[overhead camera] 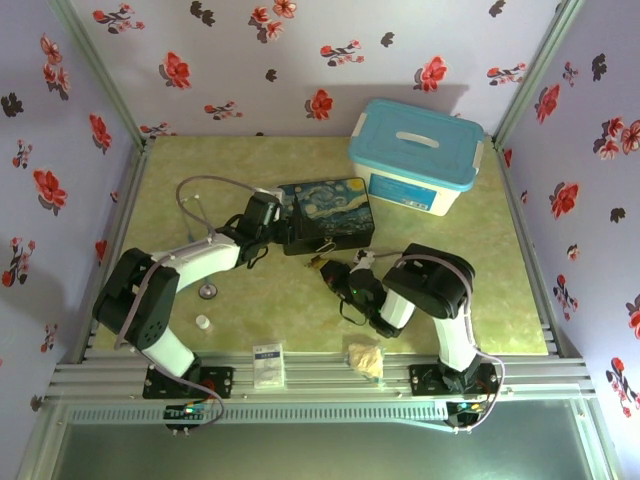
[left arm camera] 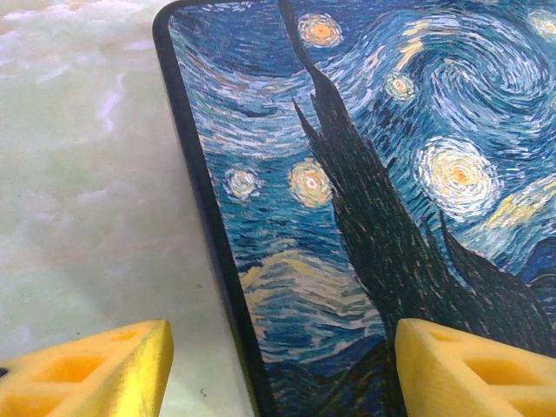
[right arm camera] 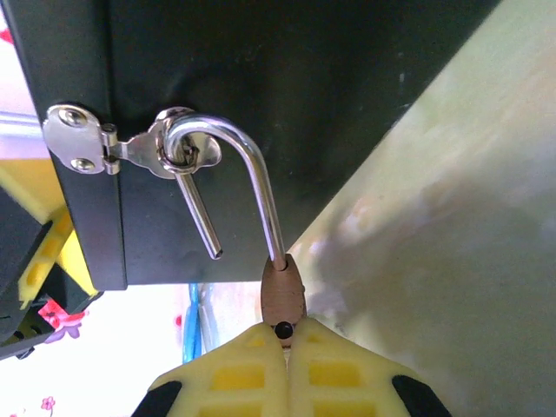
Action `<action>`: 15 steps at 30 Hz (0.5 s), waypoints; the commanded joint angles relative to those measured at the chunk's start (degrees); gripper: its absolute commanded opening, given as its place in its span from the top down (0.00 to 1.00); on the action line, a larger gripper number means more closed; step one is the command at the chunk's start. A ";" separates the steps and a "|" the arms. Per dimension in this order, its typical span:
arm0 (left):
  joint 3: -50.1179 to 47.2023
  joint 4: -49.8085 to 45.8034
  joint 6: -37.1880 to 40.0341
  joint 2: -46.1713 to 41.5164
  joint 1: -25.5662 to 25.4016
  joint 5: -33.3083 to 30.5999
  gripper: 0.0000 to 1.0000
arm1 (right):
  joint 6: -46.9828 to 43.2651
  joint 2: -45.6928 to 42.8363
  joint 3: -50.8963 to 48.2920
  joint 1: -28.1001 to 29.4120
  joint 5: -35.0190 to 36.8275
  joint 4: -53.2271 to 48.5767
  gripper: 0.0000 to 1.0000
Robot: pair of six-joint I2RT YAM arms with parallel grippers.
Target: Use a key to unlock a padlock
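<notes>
The brass padlock (right arm camera: 283,291) hangs from the silver hasp (right arm camera: 87,139) on the dark side of the painted box (overhead camera: 330,205). Its silver shackle (right arm camera: 252,165) stands open, the short leg free of the body. My right gripper (right arm camera: 287,343) is shut at the padlock's base, pinching a small dark piece that looks like the key (right arm camera: 283,329). From above, this gripper (overhead camera: 340,275) sits just in front of the box. My left gripper (left arm camera: 282,373) is open over the box's left edge (left arm camera: 217,261), with one yellow finger (left arm camera: 104,369) above the table and the other above the lid.
A white bin with a blue lid (overhead camera: 415,155) stands at the back right. A stethoscope tube (overhead camera: 195,200) loops at the left, with its round head (overhead camera: 208,292) and a white cap (overhead camera: 203,322) nearer. A small clear case (overhead camera: 267,365) and a crumpled scrap (overhead camera: 365,358) lie at the front edge.
</notes>
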 commanded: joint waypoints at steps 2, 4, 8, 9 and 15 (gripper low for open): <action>-1.85 -3.83 2.20 2.32 1.43 -2.03 0.34 | 2.61 -0.42 -0.98 -0.92 7.03 -0.21 1.00; -1.76 -3.92 2.30 2.78 1.40 -2.07 0.34 | 2.36 0.56 0.50 -0.97 5.26 -0.25 1.00; -2.11 -3.11 2.73 2.89 1.37 -1.41 0.35 | 3.37 1.95 3.27 0.94 4.91 -0.20 1.00; -2.14 -2.97 2.91 2.90 1.37 -1.17 0.35 | 3.95 2.17 3.68 1.51 5.74 -0.20 1.00; -1.85 -3.20 3.79 2.53 1.42 -0.98 0.35 | 6.90 2.87 5.01 3.32 10.59 -0.21 1.00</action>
